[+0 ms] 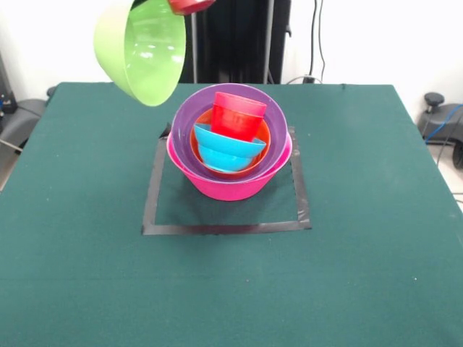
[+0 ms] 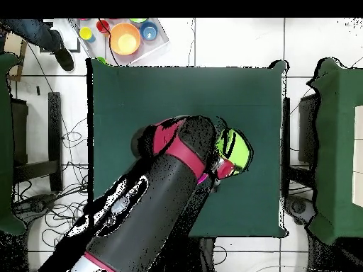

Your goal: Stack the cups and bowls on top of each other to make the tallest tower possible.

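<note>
The tower (image 1: 230,148) stands in the middle of the table: a big pink bowl (image 1: 231,184) as base, then a purple bowl (image 1: 189,119), an orange bowl (image 1: 265,137), a blue bowl (image 1: 226,148) and a red cup (image 1: 237,114) on top. My gripper (image 1: 192,4) shows only at the top edge. It holds the large lime green bowl (image 1: 142,49) tilted in the air, up and to the left of the tower. In the overhead view the arm hides the tower. The lime bowl (image 2: 235,147) shows beside the gripper (image 2: 224,166).
A black tape square (image 1: 224,228) marks the table around the tower. In the overhead view a tray (image 2: 160,47) beyond the table's far left corner holds an orange bowl (image 2: 125,39) and small coloured pieces. A person's shoe (image 2: 64,58) is next to it.
</note>
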Motion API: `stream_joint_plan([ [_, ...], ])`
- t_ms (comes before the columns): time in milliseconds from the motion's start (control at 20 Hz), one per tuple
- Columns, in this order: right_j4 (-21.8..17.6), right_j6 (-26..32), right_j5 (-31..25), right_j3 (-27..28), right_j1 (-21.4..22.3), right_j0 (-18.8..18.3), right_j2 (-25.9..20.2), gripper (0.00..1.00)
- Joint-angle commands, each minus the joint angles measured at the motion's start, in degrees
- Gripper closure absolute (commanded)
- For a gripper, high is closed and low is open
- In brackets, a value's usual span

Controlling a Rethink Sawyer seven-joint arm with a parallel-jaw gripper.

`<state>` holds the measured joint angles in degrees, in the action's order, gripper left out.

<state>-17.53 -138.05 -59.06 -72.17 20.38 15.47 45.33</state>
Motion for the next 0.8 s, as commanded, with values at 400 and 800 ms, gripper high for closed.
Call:
stream_joint_plan([
  [400,4.0,-15.8,4.2,-4.9,-2.5,3.7,-3.0,1.0],
  [800,3.8,-17.8,6.7,-6.7,-3.7,4.9,-2.8,1.0],
])
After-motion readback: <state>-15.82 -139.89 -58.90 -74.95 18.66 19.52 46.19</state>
